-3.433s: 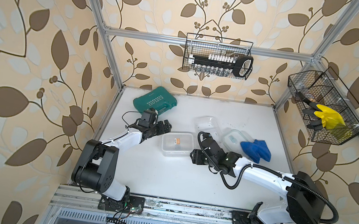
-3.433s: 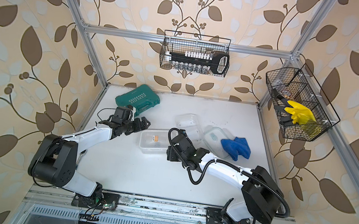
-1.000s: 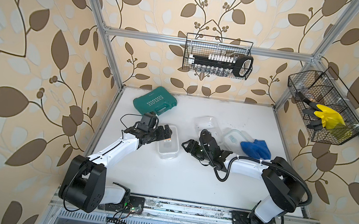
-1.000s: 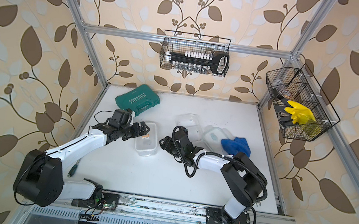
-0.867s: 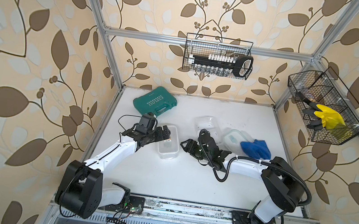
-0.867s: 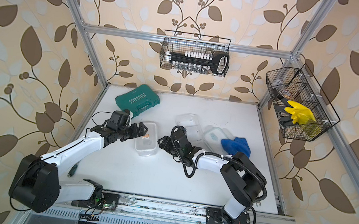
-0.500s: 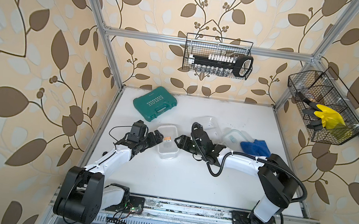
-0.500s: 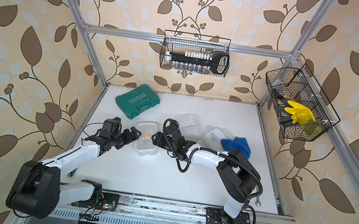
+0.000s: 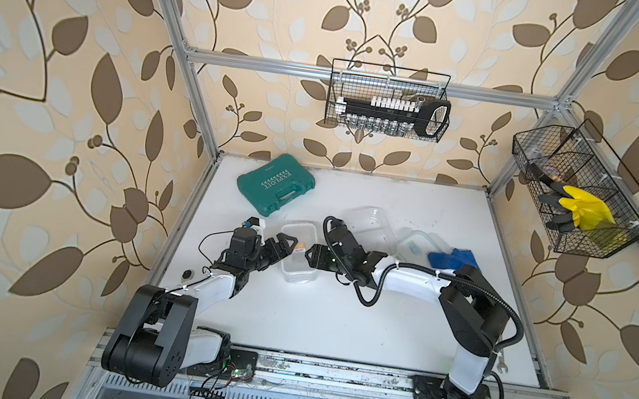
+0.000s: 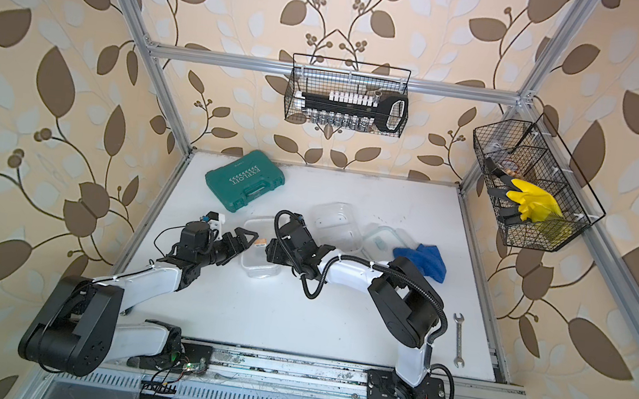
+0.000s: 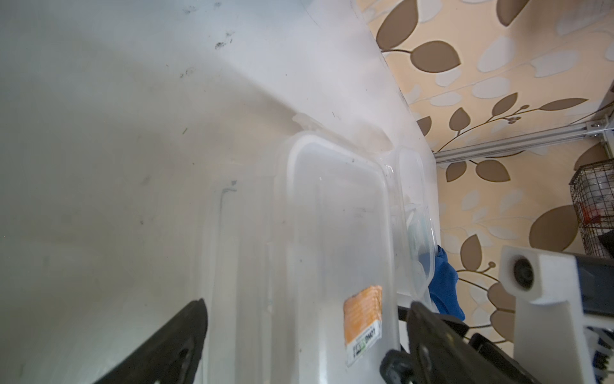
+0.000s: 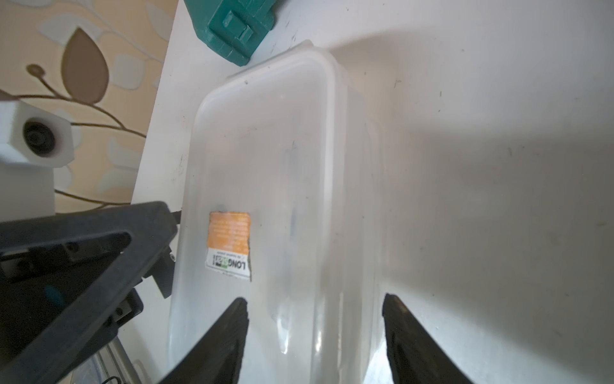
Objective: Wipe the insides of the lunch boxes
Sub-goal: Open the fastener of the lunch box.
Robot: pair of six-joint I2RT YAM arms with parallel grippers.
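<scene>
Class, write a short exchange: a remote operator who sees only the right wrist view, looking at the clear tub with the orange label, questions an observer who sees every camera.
Operator: I see no cloth here. Where is it?
Observer: The blue cloth lies on the table behind the right arm, held by nothing.
Operator: Is there another lunch box?
Observer: Yes. In both top views a second clear tub stands nearer the back wall than the labelled tub, on its right-arm side.
</scene>
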